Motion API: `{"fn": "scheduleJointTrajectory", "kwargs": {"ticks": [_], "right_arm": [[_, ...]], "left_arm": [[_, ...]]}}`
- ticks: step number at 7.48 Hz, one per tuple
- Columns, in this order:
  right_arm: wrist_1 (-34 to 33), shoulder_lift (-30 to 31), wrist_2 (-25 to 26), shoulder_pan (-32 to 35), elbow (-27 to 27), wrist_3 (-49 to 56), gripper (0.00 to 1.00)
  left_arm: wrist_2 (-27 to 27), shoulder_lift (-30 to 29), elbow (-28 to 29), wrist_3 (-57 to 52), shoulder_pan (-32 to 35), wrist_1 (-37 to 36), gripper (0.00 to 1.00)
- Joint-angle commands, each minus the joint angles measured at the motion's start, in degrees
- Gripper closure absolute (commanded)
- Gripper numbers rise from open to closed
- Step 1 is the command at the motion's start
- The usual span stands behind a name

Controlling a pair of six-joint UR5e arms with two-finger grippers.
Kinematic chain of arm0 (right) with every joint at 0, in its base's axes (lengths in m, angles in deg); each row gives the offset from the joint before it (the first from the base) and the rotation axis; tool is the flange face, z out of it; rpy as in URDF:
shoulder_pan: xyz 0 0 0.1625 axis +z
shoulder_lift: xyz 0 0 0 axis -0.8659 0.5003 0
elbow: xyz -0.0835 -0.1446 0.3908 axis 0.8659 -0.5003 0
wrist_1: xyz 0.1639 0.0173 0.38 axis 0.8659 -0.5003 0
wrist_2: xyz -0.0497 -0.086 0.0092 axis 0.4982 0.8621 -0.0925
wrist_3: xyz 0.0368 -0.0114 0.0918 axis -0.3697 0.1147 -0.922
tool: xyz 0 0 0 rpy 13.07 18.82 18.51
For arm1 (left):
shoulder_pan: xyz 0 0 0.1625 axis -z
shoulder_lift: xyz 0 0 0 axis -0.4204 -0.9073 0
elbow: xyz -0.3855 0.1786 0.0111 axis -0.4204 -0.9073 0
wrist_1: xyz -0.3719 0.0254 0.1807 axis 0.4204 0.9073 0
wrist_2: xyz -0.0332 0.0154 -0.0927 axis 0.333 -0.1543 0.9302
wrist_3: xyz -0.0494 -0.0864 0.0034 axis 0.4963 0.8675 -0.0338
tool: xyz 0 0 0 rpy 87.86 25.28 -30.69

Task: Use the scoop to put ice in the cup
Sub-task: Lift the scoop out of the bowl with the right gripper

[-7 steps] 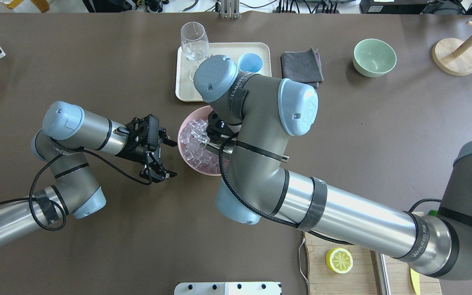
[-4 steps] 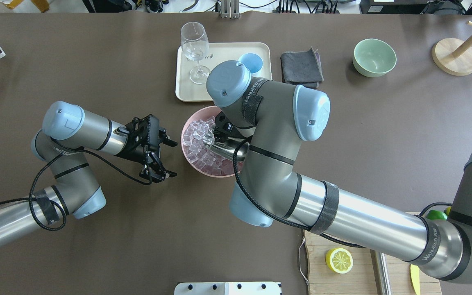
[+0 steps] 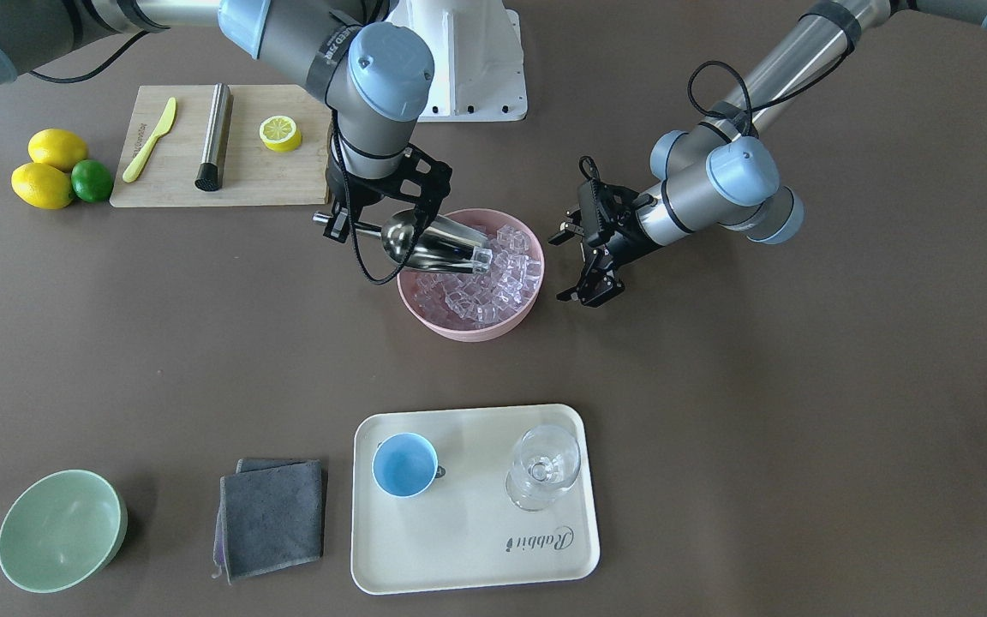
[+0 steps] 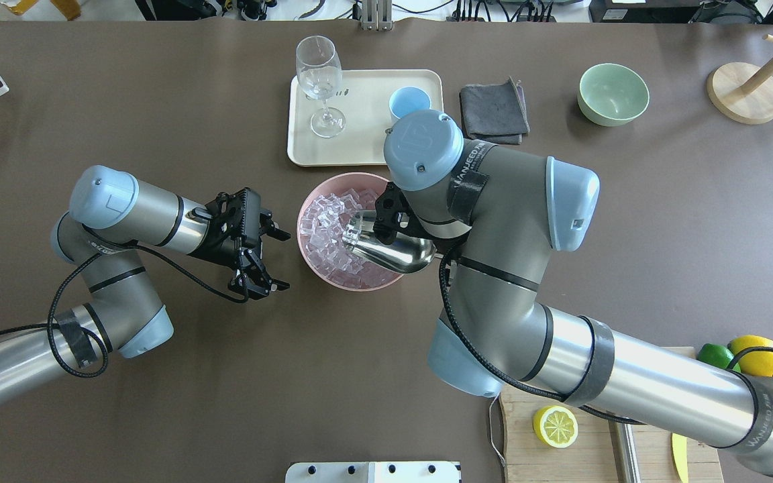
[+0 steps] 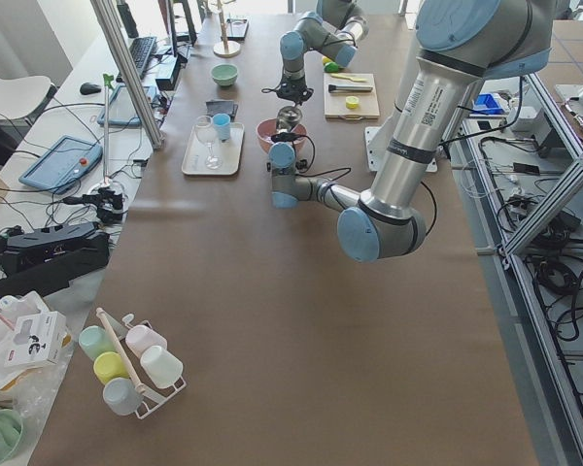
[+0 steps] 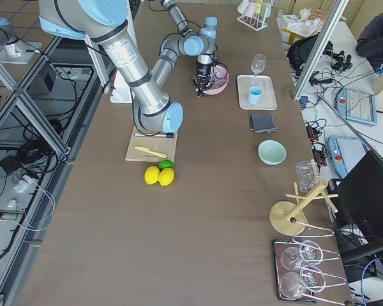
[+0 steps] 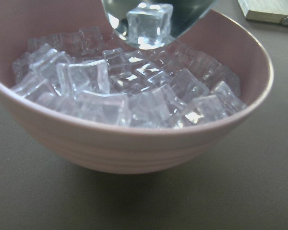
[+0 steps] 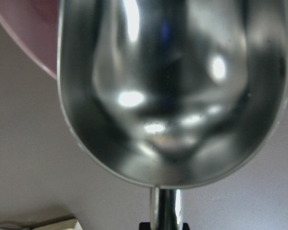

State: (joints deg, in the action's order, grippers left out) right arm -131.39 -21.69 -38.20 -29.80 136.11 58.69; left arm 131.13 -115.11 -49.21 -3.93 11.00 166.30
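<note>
The pink bowl [image 4: 307,249] mid-table is full of ice [image 4: 326,228], also seen in the front view [image 3: 493,287] and the left wrist view [image 7: 110,91]. My right gripper [image 3: 346,216] is shut on the thin handle of the steel scoop [image 4: 386,249]. The scoop's trough [image 3: 429,242] hangs over the bowl's right side, with one cube in its mouth [image 7: 149,21]. My left gripper [image 4: 280,260] is open and empty, just left of the bowl. The light-blue cup [image 4: 408,104] stands on the cream tray [image 4: 359,151], partly behind my right wrist.
A wine glass [image 4: 319,74] shares the tray. A grey cloth [image 4: 494,111] and a pale-green bowl [image 4: 612,94] lie to the right of it. A cutting board with a lemon half [image 4: 555,426], a steel rod [image 3: 215,137] and whole citrus [image 3: 52,171] is near my right base.
My right arm has moved right and drawn the scoop back from the bowl's middle toward its right rim. The left arm has not moved.
</note>
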Motion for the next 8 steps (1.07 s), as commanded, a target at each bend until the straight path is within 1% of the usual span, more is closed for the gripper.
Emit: {"fn": "scheduleJointTrajectory", "kwargs": {"ticks": [1,2,3,4,5,6,7,8], "right_arm": [[5.2,5.2,-0.5,0.0,5.7,0.5,1.00],[6.8,6.5,-0.7,0.0,8.1,0.4,1.00],[8.2,8.0,-0.7,0.1,11.6,0.3,1.00],[10.5,9.6,-2.2,0.1,14.6,0.0,1.00],[14.3,10.9,-4.5,2.2,15.8,-1.2,1.00],[17.9,12.4,-8.9,5.4,15.7,-4.6,1.00],[18.1,13.1,-11.6,7.9,15.7,-6.0,1.00],[17.7,15.0,-14.6,11.1,15.2,-8.5,1.00]], "left_arm": [[0.0,0.0,0.0,0.0,0.0,0.0,0.02],[0.0,0.0,0.0,0.0,0.0,0.0,0.02],[0.1,0.0,0.0,0.0,0.0,0.0,0.02],[0.6,0.1,-0.1,0.0,0.1,0.0,0.02],[1.2,0.1,-0.1,-0.1,0.3,0.0,0.02],[1.8,0.1,-0.3,-0.1,1.0,-0.2,0.02],[3.9,0.1,-1.1,-0.3,2.4,-2.4,0.02],[5.1,1.2,-3.2,-0.4,3.7,-5.1,0.02]]}}
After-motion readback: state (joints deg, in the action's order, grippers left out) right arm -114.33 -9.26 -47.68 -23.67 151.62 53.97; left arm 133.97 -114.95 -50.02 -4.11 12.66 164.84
